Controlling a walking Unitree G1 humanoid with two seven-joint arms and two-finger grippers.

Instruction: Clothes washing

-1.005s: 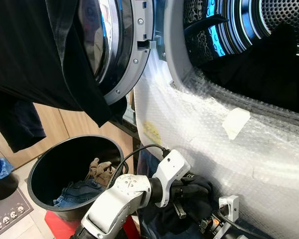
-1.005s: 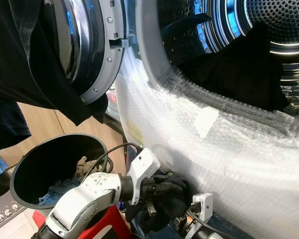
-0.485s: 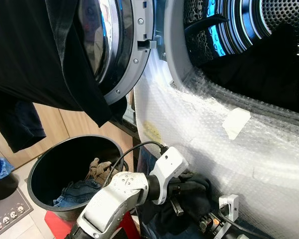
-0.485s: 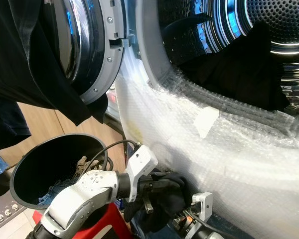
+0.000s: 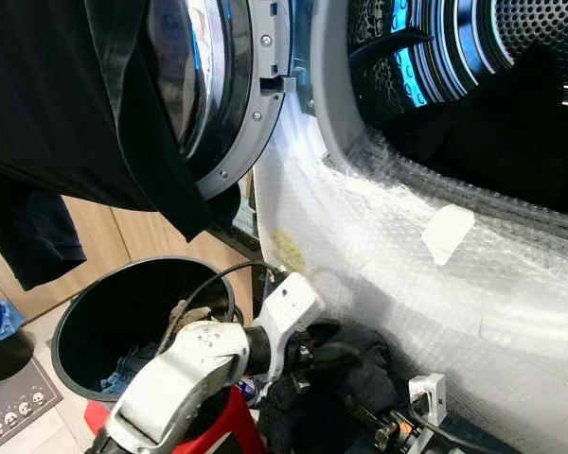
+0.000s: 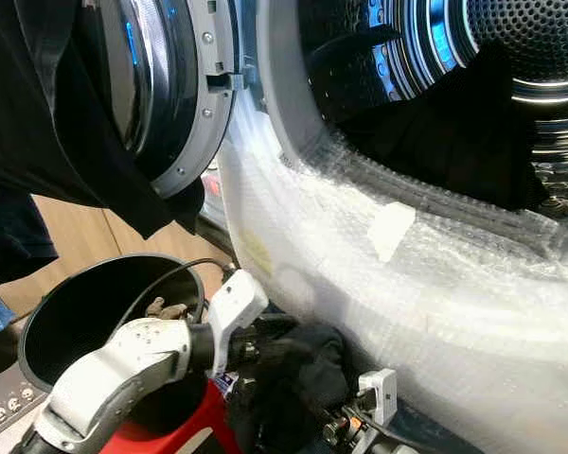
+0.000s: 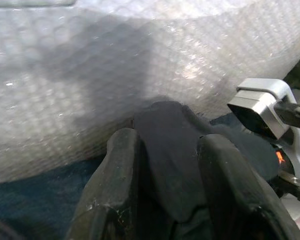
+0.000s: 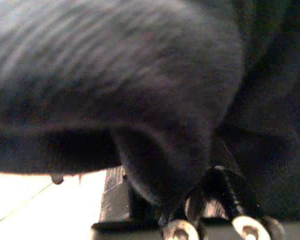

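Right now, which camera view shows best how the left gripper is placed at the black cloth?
The left wrist view: the black cloth lies beyond the open left gripper fingers, close up. In the eye views the cloth bunches beyond the wrist and hides the fingers. The right wrist view shows dark, blurred fabric.

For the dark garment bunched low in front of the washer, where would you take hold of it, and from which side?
Grip the raised fold at the top of the dark garment, coming from the robot's left, the bin side. It bulges clear of the bubble-wrapped washer front there. The left gripper has no fold between its fingers yet. The right gripper holds part of the bundle between its fingers.
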